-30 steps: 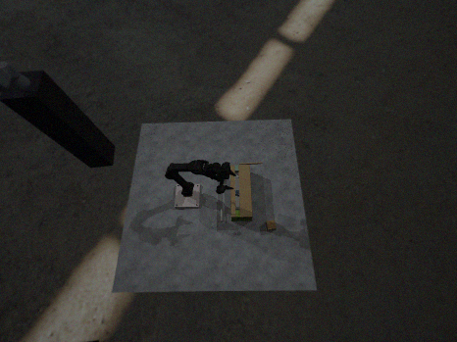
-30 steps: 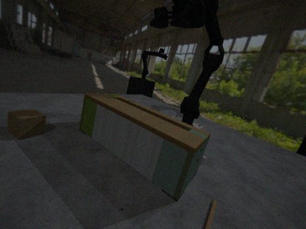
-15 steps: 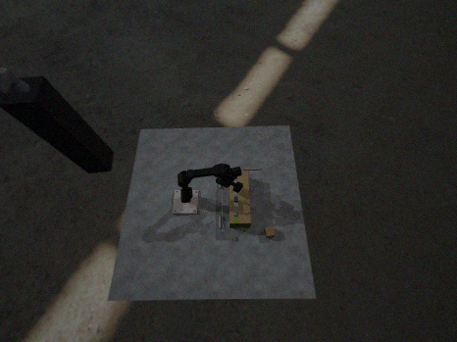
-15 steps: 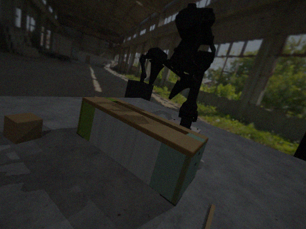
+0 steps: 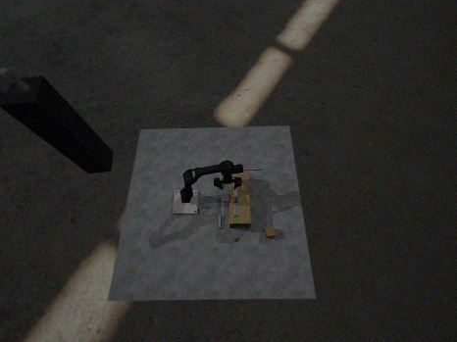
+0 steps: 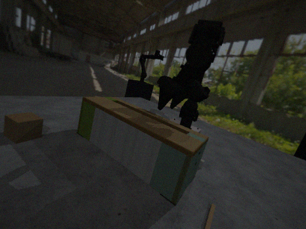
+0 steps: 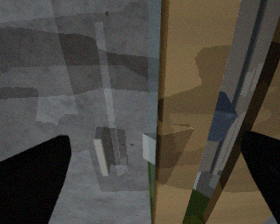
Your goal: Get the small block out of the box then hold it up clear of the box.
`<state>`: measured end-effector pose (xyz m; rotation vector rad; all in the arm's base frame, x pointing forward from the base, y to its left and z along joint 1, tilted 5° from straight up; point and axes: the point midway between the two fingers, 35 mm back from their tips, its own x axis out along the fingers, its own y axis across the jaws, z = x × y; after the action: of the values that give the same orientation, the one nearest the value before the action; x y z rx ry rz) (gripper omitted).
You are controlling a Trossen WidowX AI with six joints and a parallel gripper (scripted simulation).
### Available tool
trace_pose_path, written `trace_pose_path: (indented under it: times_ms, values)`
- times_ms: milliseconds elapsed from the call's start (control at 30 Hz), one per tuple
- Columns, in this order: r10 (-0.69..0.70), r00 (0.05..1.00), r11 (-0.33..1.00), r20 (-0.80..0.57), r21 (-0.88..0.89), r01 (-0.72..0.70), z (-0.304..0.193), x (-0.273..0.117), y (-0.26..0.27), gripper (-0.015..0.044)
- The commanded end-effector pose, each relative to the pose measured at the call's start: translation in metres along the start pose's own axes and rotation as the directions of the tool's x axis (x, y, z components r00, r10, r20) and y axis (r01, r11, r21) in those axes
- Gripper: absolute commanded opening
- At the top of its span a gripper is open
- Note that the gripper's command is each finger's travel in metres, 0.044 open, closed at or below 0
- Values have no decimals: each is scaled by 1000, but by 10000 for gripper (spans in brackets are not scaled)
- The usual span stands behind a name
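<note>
Arm [image 5: 203, 171]: matte black all over, chunky jointed links, no markings legible in dim light. Base bolts to a pale square plate [image 5: 185, 203]. Claw [image 6: 171, 96]: two black tapered fingers, blunt wedge-shaped, plain dark surfaces.

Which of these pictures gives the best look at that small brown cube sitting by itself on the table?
The exterior view: the brown cube sits large at the left, apart from the long box, with its top and two sides visible. The top view shows it only as a tiny tan speck near the box's end. The wrist view does not show it.
</note>
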<state>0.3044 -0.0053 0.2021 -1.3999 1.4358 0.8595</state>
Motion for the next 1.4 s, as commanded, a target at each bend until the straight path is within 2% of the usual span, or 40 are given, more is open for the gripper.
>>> trace_pose_path:
  times_ms: [0, 1367]
  values:
    - [3, 1000, 1000, -5, -11, -3, 1, 3, 0, 400]
    - [2, 1000, 1000, -6, -11, -2, 13, 69, -3, 400]
